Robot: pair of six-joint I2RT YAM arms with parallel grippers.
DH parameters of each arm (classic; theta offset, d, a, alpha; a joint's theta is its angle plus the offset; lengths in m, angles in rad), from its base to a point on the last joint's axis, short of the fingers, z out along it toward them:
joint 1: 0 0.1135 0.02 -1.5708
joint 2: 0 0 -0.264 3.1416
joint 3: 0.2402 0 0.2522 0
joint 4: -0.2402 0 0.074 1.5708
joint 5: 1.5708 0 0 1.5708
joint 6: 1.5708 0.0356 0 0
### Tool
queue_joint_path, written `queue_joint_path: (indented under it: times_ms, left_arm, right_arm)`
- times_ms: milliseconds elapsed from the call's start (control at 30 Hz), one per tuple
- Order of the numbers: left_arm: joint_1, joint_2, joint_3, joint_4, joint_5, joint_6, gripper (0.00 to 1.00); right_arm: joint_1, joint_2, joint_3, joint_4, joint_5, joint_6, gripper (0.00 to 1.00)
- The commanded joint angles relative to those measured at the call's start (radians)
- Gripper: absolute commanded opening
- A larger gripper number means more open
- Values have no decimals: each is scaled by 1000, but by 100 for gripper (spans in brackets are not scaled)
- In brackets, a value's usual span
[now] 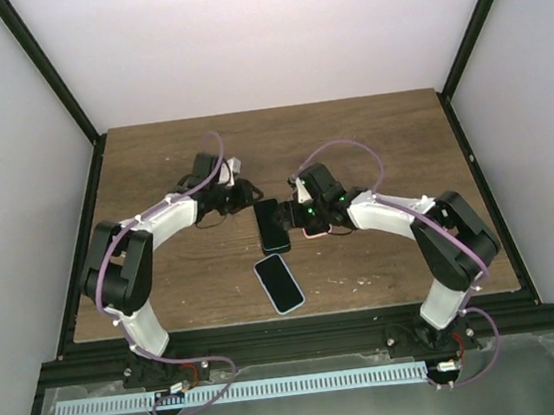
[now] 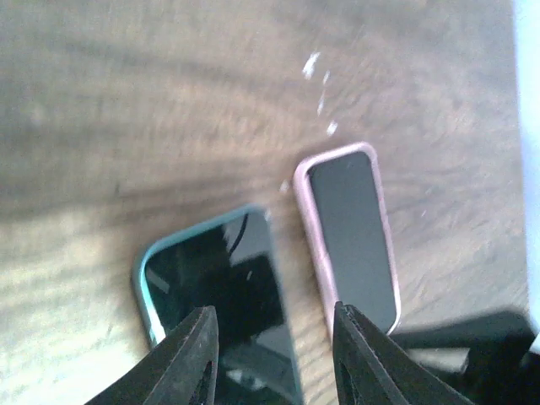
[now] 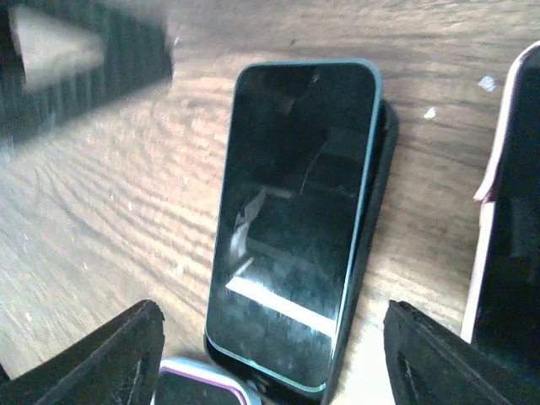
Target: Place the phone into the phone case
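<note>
The phone (image 3: pixel 291 228), a dark screen with a thin teal rim, lies face up on the black phone case (image 3: pixel 381 169). It sits askew, so the case's right edge shows beside it. In the top view the pair (image 1: pixel 272 225) lies mid-table between both arms. My left gripper (image 1: pixel 245 193) hovers over the phone's far end (image 2: pixel 215 295), open, with nothing between its fingers. My right gripper (image 1: pixel 299 215) is open wide above the phone's near end, its fingers (image 3: pixel 110 359) clear of it on both sides.
A pink-cased phone (image 1: pixel 311 228) lies just right of the black case, close to the right gripper. Another phone with a pale blue rim (image 1: pixel 279 283) lies nearer the arm bases. The black frame rail (image 1: pixel 291 331) borders the wooden table's front edge.
</note>
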Motion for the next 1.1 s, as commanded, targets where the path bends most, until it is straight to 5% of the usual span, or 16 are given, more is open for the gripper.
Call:
queue_joint_path:
  times_ms: [0,333,1067]
  left_arm:
    - [11,71,104,-9,-21,55,40]
    - [30,208,233,13,76,93,38]
    - [24,288,175,79,161,80,33]
  right_arm:
    - [66,-36,-61,-79,93,-181,75]
    - [123,-90,-99,-251,299,-188,72]
    - [222,58,-20,-223,460,-171,75]
